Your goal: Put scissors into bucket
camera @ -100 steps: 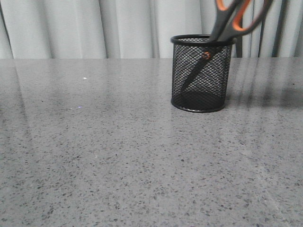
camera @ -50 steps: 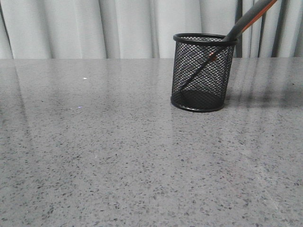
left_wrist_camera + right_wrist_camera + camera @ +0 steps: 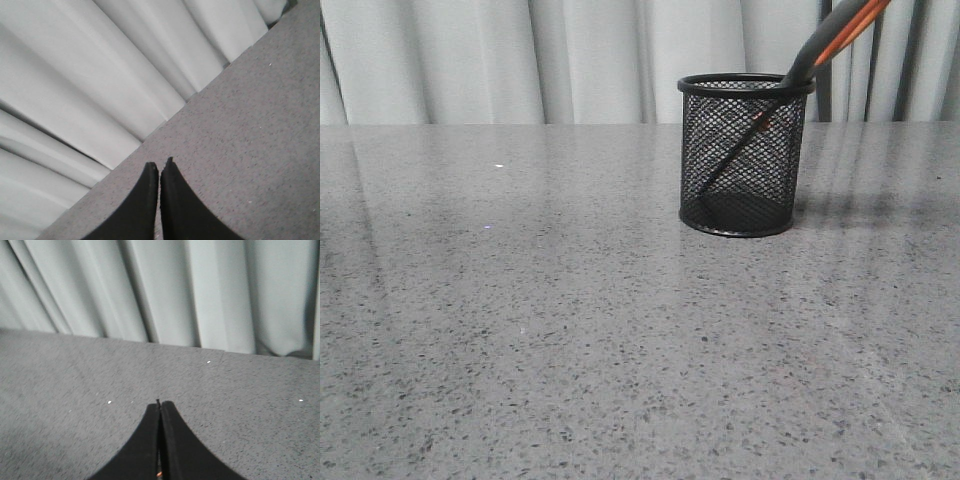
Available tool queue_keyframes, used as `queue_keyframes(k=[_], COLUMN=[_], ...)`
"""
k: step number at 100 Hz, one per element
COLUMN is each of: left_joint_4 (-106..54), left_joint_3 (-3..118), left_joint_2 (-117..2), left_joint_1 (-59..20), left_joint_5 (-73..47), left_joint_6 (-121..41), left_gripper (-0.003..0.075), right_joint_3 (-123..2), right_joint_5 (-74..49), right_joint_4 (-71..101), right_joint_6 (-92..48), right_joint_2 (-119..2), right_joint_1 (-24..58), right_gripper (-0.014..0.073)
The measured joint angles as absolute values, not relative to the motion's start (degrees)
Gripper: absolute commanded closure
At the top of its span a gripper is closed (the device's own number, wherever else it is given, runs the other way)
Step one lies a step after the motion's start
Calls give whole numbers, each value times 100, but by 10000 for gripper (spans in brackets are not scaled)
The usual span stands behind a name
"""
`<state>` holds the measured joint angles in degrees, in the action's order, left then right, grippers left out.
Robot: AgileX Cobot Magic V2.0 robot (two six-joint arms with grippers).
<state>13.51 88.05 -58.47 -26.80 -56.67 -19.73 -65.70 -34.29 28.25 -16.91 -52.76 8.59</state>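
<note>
Left gripper [image 3: 159,167]: fingers pressed together, nothing between them, hanging over bare grey speckled bench [image 3: 250,130] near the edge by the pale curtain [image 3: 100,75]. Right gripper [image 3: 159,404]: fingers likewise closed tip to tip, holding nothing I can make out, though a small orange speck shows low in the seam between them. Scissors [image 3: 820,45] stand in the black wire-mesh bucket [image 3: 745,155] toward the bench's far right side; long axis tilted, blades pointing down to the bucket floor on its left, the orange-edged handles leaning over the rim up to the right.
</note>
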Motion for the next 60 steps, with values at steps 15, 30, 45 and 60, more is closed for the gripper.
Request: queue_keyframes(k=[15,30,45,60], left_joint_4=[1197,1117,769,382], left_joint_3=[7281,5539,3811,2510], left_joint_2=[-4852,-3676,-2258,-993], left_joint_1=[-2680,-2680,-2680,-2680], left_joint_5=[-4277,-3141,-2279,-1846], left_joint_6=[-1614,-1352,-949,-824], left_gripper=[741,741,741,741], right_joint_3=[-5355,-4275,-3201,-2320], right_joint_5=[-2565,-1994,-1680,-1614], right_joint_4=[2863,2890,2890,2903], right_joint_6=[-1691,-1691,-1691,-1691], right_joint_2=[-4449,-3483,-2385,-1354], right_joint_1=[859,850,850,850], right_gripper=[659,659,659,659])
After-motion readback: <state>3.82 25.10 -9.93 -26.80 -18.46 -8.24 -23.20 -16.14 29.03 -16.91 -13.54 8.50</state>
